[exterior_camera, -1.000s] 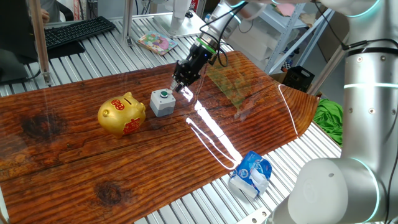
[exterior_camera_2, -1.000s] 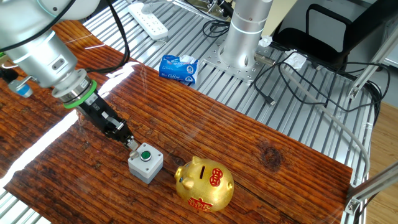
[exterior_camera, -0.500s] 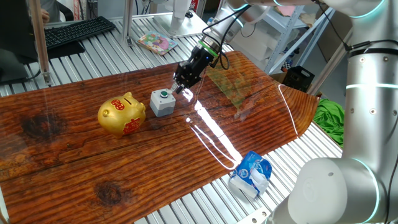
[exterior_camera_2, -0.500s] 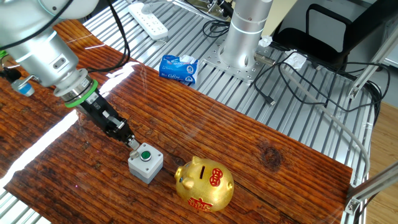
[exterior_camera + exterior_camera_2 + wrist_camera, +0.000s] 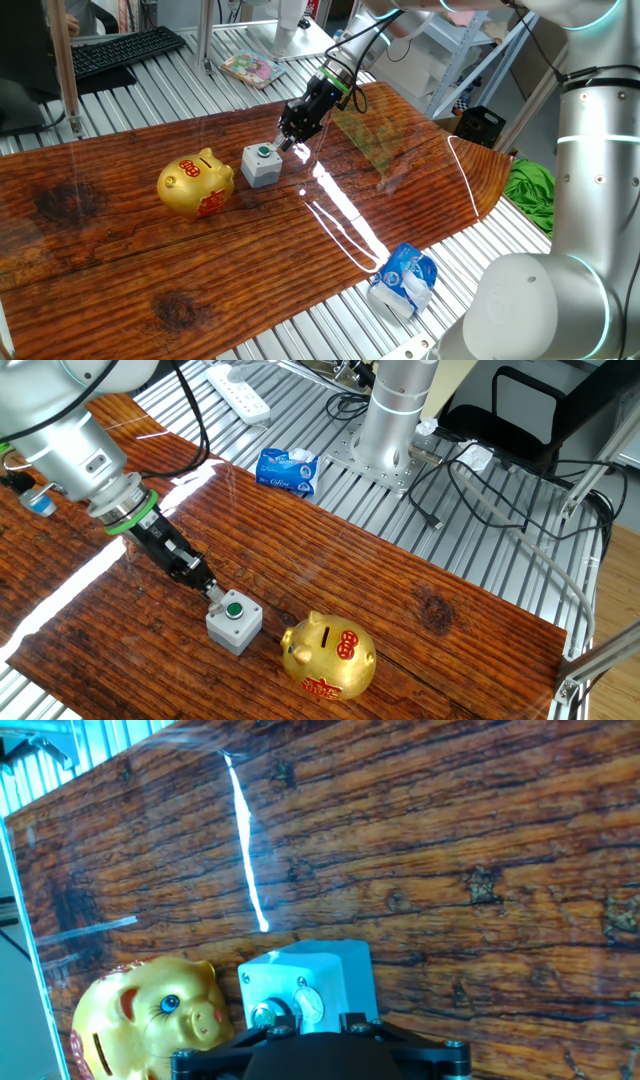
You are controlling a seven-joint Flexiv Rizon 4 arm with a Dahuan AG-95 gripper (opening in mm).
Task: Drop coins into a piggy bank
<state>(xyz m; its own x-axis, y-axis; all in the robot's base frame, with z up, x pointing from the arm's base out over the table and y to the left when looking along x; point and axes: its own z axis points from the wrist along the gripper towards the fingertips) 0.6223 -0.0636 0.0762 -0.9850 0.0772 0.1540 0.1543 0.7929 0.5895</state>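
arm: reached across the wooden table (image 5: 120,260), wrist angled down toward the grey box (image 5: 261,165)
gripper (image 5: 287,142): tips just above the box's near edge, jaws narrow; a grip could not be told
piggy bank (image 5: 196,183): stood upright beside the box, apart from the gripper
tissue pack (image 5: 403,279): near the table's edge

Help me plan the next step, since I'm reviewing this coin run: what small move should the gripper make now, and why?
Probably a small move down to the coin on the box, to close on it. The gripper sits at the edge of the grey button box, and the hand view shows a coin at its fingertips, though whether it is gripped is unclear. The bank stands just beyond the box.
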